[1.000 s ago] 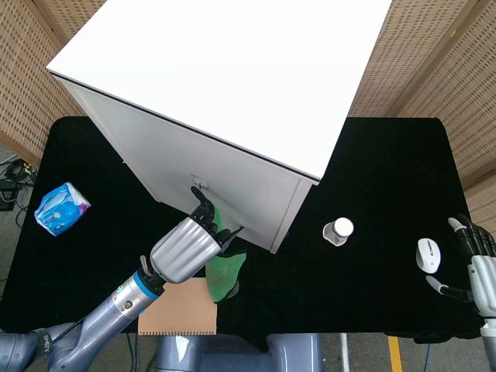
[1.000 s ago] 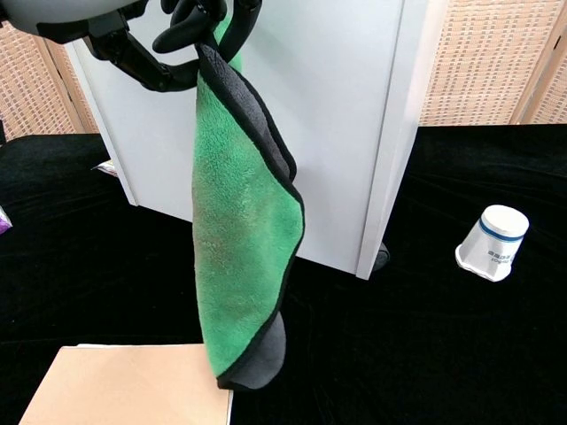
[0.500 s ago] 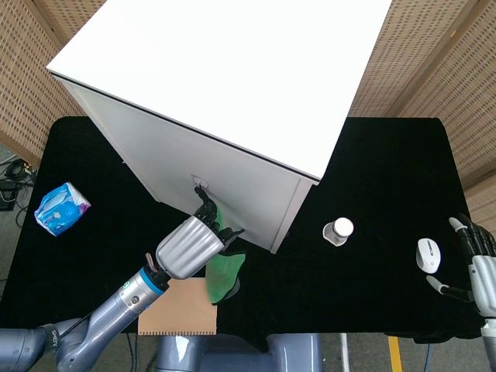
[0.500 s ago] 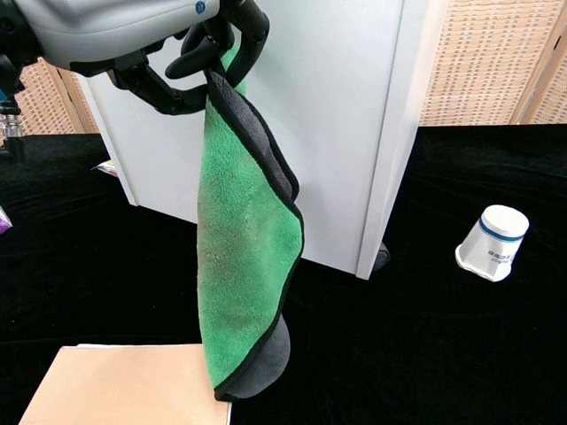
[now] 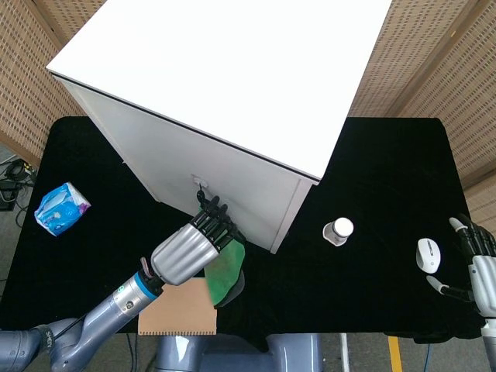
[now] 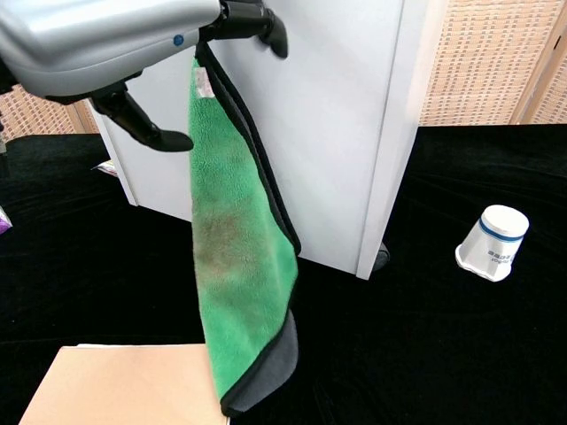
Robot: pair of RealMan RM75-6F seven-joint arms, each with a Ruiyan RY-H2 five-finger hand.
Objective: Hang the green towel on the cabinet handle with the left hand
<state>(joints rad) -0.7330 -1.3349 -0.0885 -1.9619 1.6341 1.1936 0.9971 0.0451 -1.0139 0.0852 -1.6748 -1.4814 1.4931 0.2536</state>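
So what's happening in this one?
The left hand is up against the front of the white cabinet, open, having let go of a green towel that hangs down its door. Whether the towel is on the handle yet cannot be seen. The right hand rests idle near a white mouse.

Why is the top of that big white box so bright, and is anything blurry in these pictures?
Head view: the cabinet top is washed out to flat white, with no texture visible. Chest view: the left hand sits very close to the lens, large and slightly soft, while the green towel shows crisp fibres; the black table swallows shadows.
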